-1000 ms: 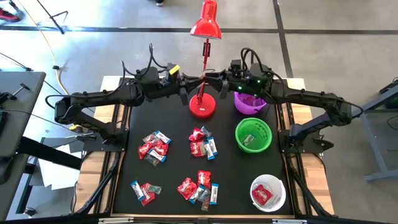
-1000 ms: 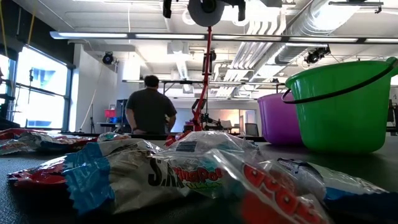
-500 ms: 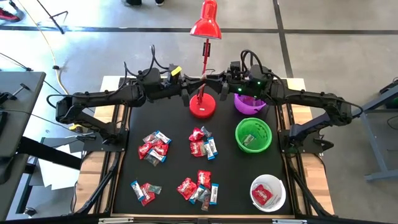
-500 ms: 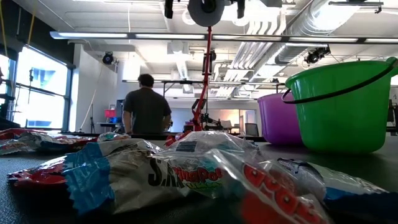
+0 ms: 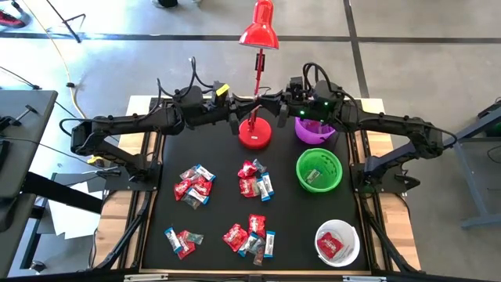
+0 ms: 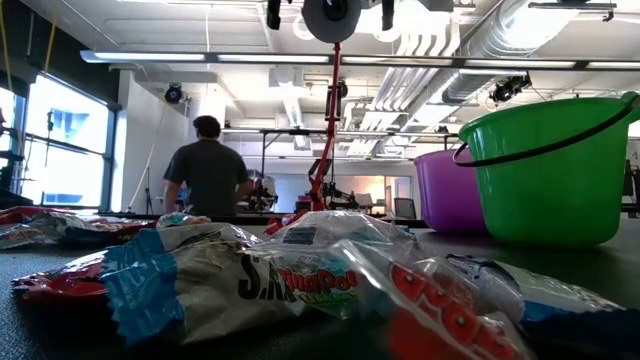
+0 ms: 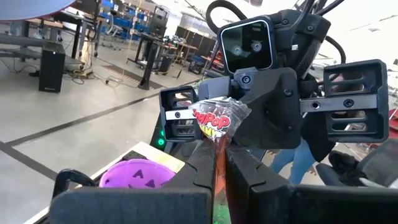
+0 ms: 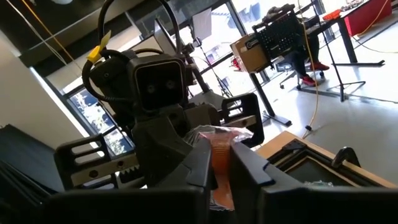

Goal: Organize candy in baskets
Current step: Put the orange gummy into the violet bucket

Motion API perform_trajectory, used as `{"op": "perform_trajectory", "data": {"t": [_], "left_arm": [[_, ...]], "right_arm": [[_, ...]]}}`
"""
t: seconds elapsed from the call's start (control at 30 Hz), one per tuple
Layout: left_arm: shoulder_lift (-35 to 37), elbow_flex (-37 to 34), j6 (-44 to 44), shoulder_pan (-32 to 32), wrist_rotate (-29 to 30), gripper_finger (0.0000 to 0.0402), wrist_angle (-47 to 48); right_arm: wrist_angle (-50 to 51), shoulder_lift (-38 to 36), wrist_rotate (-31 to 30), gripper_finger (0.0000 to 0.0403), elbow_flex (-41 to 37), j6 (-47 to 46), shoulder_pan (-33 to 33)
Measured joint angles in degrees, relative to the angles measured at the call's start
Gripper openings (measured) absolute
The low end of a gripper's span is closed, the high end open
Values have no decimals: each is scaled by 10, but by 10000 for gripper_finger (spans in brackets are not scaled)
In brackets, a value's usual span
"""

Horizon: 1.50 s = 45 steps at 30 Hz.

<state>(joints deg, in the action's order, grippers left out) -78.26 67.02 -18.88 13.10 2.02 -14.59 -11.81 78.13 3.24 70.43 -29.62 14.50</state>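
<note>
The left gripper (image 5: 239, 119) is raised at the far side of the black counter (image 5: 223, 211), at about eleven o'clock from the red desk lamp's base (image 5: 255, 135), its fingers closed on a red-and-yellow wrapped candy (image 7: 214, 121) that stands up between them. Facing it nose to nose, at about one o'clock from the lamp base, the right gripper (image 5: 274, 114) pinches a wrapper (image 8: 221, 149) between its nearly shut fingers; this is the same sweet. Below them on the counter, loose candy lies in clusters: one at nine o'clock (image 5: 193, 185), one at the centre (image 5: 254, 180), one at seven o'clock (image 5: 180, 240) and one at six o'clock (image 5: 250, 235). On the right, the purple basket (image 5: 314, 130) sits under the right wrist, the green basket (image 5: 318, 170) just nearer at three o'clock with a sweet or two inside, and the white basket (image 5: 337, 242) at five o'clock holds red wrappers. In the low view a person (image 6: 207, 172) stands in the room beyond.
</note>
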Motion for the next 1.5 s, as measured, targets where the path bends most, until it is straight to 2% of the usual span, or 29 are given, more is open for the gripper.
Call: {"op": "perform_trajectory", "data": {"t": [0.2, 0.63, 0.93, 1.03, 1.2, 1.33, 1.5], "left_arm": [[0, 0, 19, 0, 0, 22, 2], [8, 0, 62, 0, -2, 116, 31], [27, -1, 110, 16, 45, 145, 75], [42, -1, 111, 25, 51, 145, 106], [62, -1, 110, 35, 51, 145, 153], [68, -1, 120, 35, 51, 145, 168], [68, -1, 136, 39, 51, 145, 167]], "right_arm": [[3, 0, 2, 5, 0, 1, 0], [13, 0, 8, 5, 0, -1, 14], [73, -26, 4, 4, 0, -5, 45], [146, -47, -3, 4, 0, -5, 61], [339, -81, -60, 4, 0, 0, 93], [476, -90, -89, 4, 0, 2, 128], [595, -87, -121, 4, 0, 17, 172]]}}
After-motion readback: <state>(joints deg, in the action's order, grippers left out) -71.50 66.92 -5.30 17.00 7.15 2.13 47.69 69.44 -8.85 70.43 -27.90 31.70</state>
